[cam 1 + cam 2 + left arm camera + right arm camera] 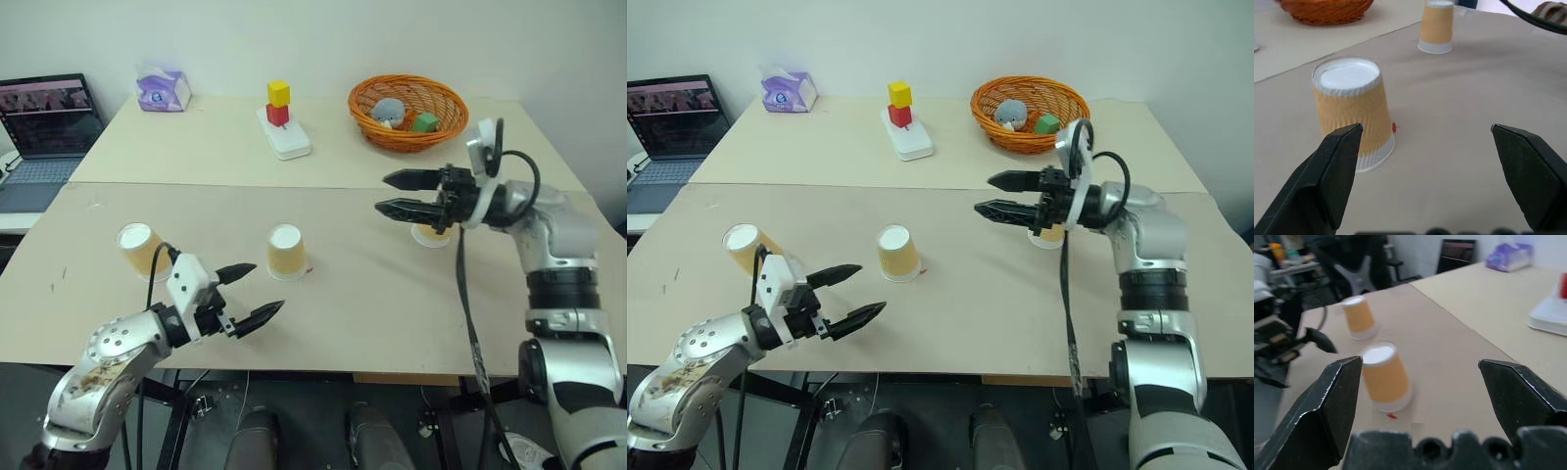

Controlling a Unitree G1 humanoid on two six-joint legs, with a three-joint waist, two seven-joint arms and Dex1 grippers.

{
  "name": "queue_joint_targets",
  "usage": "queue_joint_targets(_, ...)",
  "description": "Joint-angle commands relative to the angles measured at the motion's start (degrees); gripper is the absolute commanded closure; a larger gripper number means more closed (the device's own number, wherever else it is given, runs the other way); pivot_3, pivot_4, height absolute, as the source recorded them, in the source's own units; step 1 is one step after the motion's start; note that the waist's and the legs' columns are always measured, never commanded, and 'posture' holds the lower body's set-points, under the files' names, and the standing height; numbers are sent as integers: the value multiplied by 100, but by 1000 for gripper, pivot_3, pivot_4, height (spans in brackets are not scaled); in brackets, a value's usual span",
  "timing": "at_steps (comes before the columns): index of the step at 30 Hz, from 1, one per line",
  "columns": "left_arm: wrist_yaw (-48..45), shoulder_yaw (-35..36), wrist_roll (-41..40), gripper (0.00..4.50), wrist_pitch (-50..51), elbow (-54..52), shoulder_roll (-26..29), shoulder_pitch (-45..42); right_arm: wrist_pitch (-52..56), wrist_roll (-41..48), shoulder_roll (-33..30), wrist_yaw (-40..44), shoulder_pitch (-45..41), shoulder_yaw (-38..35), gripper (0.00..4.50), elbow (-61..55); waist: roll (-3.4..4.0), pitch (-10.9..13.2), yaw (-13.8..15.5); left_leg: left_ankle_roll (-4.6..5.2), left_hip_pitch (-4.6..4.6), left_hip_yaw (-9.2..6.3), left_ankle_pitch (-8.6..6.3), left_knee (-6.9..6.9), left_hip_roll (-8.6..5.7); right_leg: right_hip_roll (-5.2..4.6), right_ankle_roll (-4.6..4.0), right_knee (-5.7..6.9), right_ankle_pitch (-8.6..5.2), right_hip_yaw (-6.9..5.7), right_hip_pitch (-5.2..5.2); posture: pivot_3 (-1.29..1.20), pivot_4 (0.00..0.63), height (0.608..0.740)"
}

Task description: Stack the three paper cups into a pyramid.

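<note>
Three paper cups stand upside down in a row on the near table, apart, none on another. The left cup (140, 248) is just behind my left arm. The middle cup (287, 252) stands a little ahead and right of my left gripper (265, 289), which is open and empty near the front edge. The right cup (431, 234) is partly hidden behind my right gripper (382, 194), which hovers above the table, open and empty, pointing left. The left wrist view shows the middle cup (1354, 112) close ahead between the fingers and the right cup (1436, 27) beyond it.
On the far table sit an orange wicker basket (458, 116) with toys, a white base with a red and a yellow block (279, 106), and a purple tissue pack (163, 90). A laptop (44, 122) stands at the far left. A seam joins the two tables.
</note>
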Motion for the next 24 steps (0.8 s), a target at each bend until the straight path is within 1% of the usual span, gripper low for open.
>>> queue_joint_targets(1,72,-108,95,0,-281,-79,-157,-330,-375,-314,-295,-831,169,-319,58,-418,0,0,-3,0,-1,1,0,-1,0,1,0,-3,0,0,-1,0,150,666)
queue_joint_targets(3,157,-176,59,0,-251,-50,-295,-495,-737,-625,-447,-1226,454,-345,58,-490,0,0,13,0,-4,1,0,-1,0,-1,0,-9,0,1,0,0,150,666)
queue_joint_targets(6,175,-269,70,0,-245,-11,-399,-614,-988,-770,-625,-1540,788,-460,58,-655,-1,0,29,0,-6,2,0,-1,-3,-5,0,-12,0,2,1,0,150,666)
queue_joint_targets(11,44,-430,40,0,-221,24,-402,-673,-923,-745,-848,-2044,998,-796,58,-596,-1,0,17,0,-1,3,0,1,-3,-2,1,-3,0,4,1,0,150,666)
queue_joint_targets(18,-67,-641,84,0,-293,170,-472,-909,-920,-637,-825,-2199,1310,-908,58,-596,-1,0,22,0,-2,2,0,2,-2,1,1,-7,0,4,3,0,150,666)
queue_joint_targets(24,-121,-657,91,0,-318,312,-490,-1081,-918,-590,-731,-2294,1420,-881,58,-513,-1,0,19,0,-1,2,0,1,-2,1,1,-7,0,4,2,0,150,666)
